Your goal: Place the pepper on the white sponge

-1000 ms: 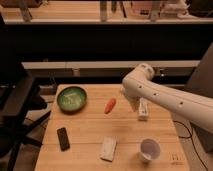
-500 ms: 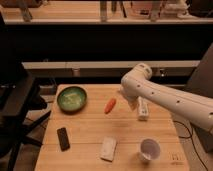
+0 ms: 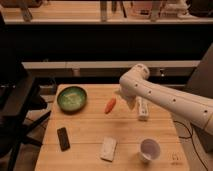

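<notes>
Pepper [image 3: 110, 105] lies on the wooden table [image 3: 90, 126], centre of frame, tip pointing lower left. Its position matches the earlier frames; the arm [image 3: 170, 100] has moved slightly left, all other items likewise unchanged.

Gripper [image 3: 130, 102] hangs just right of the pepper, not touching it, fingers apart and holding nothing. Its tips are hard to make out against the white tube [image 3: 143, 110] behind.

White sponge [image 3: 108, 148] lies below the pepper, well apart. Green bowl [image 3: 72, 98] sits left of it, black block [image 3: 63, 138] lower left, white cup [image 3: 149, 149] lower right. The arm is cut off at the right edge.
</notes>
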You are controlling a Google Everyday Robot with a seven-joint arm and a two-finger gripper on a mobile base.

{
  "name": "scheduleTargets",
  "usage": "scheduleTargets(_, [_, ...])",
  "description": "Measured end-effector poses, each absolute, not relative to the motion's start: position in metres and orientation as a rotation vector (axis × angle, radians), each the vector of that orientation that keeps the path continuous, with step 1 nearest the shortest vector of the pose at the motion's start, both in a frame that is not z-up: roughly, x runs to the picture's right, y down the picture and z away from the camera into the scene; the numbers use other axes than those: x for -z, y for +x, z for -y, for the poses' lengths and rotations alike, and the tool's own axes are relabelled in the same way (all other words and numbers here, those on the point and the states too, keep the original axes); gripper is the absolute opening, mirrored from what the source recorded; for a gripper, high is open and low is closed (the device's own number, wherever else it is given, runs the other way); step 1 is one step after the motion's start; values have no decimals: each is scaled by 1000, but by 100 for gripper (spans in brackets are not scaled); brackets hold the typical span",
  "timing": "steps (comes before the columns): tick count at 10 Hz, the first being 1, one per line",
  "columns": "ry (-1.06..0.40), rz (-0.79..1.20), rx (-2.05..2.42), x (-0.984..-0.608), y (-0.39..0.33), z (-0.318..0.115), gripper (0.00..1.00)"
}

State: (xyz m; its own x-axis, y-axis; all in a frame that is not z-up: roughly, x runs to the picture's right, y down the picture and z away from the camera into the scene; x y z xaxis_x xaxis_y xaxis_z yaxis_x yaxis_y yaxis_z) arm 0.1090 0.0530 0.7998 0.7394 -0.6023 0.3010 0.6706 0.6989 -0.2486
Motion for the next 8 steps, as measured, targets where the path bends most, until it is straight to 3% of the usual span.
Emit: scheduleTargets(8, [-374, 230, 803, -822, 99, -59, 80])
